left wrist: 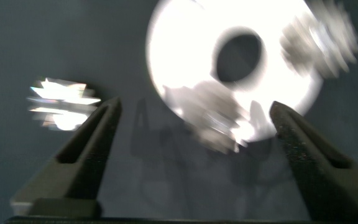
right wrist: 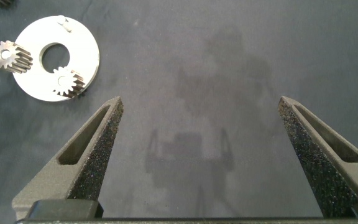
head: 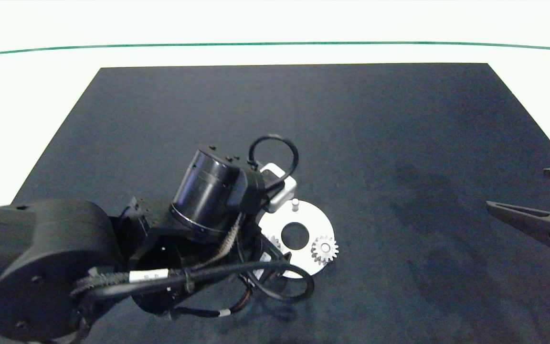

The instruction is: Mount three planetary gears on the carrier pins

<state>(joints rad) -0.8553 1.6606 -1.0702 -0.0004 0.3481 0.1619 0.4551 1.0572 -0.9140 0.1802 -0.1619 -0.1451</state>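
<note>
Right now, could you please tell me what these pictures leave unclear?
Head view: the left arm covers the white disc's left side; the gear there barely shows.
Left wrist view: the bright shape beside the open left pincer is blurred; possibly a gear.
Right wrist view: too small to tell whether both gears sit fully down.

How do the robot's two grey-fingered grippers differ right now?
The left gripper hangs over the flat white round disc carrying two small silvery gears; the right gripper sits far off over the dark mat. From above, the left arm hides part of the disc; the right hides nothing. Both are open and empty.
</note>
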